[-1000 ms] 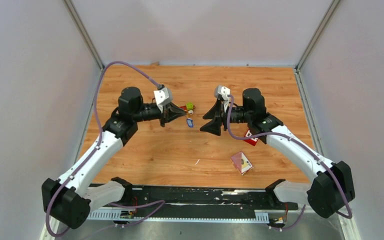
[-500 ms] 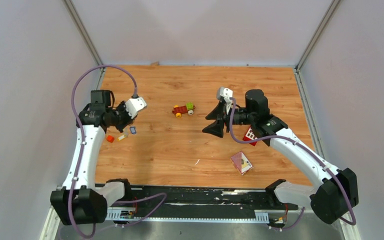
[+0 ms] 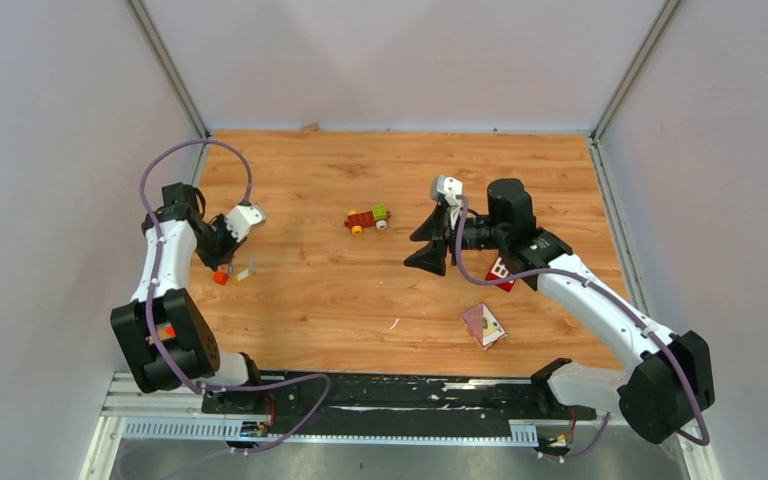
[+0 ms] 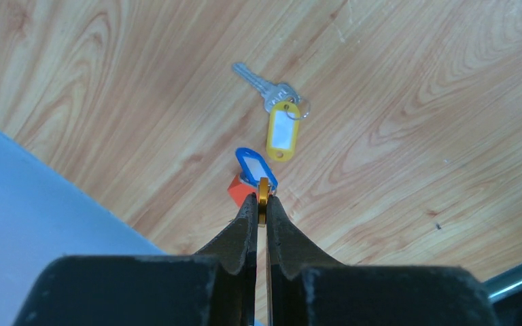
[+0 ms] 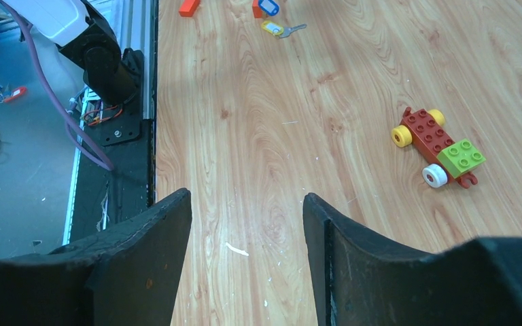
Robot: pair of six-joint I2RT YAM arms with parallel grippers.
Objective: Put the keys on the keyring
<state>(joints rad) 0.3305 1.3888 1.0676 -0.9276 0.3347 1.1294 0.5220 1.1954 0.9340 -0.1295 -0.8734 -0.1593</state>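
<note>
The left gripper (image 3: 222,258) hung near the left edge of the table (image 3: 360,300), close to a small orange block (image 3: 220,278) and a yellow key (image 3: 248,270). The right gripper (image 3: 428,240) had its jaws wide apart, near the toy car (image 3: 367,218).

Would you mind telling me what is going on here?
The left arm's fingers are shut on a gold key near the wooden table's left edge, its blue plastic tag right at their tips. The silver key with the yellow plastic head lies apart on the table beside them. The right arm's fingers hang open above the table, holding nothing, beside the red-and-green toy car.
</note>
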